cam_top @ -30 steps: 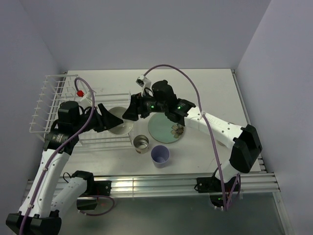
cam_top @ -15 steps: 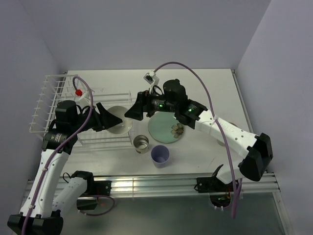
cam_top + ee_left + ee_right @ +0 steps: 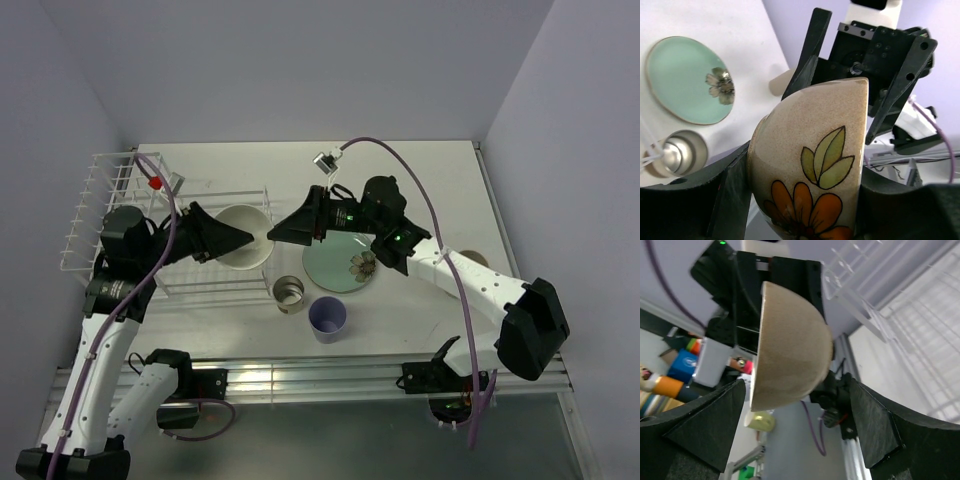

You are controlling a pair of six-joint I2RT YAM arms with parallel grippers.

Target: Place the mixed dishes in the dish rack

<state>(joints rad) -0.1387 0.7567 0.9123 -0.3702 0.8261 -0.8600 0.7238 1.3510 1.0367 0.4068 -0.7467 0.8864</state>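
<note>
My left gripper (image 3: 232, 240) is shut on the cream bowl (image 3: 245, 255) and holds it tilted in the air beside the white wire dish rack (image 3: 105, 205). In the left wrist view the bowl (image 3: 810, 125), painted with an orange flower, is clamped between the fingers. My right gripper (image 3: 283, 232) is open just right of the bowl, not touching it; its wrist view shows the bowl (image 3: 790, 355) beyond the spread fingers. The pale green plate (image 3: 340, 262), the steel cup (image 3: 289, 293) and the lavender cup (image 3: 328, 317) stand on the table. The beige tumbler (image 3: 470, 259) is partly hidden behind the right arm.
The rack's basket and tines (image 3: 920, 305) lie left of the bowl, near the left wall. The plate (image 3: 685, 80) and steel cup (image 3: 682, 152) sit below and right of the held bowl. An aluminium rail (image 3: 300, 375) runs along the near edge.
The right gripper has opened wider and risen beside the bowl. The left gripper has raised the bowl and tilted it.
</note>
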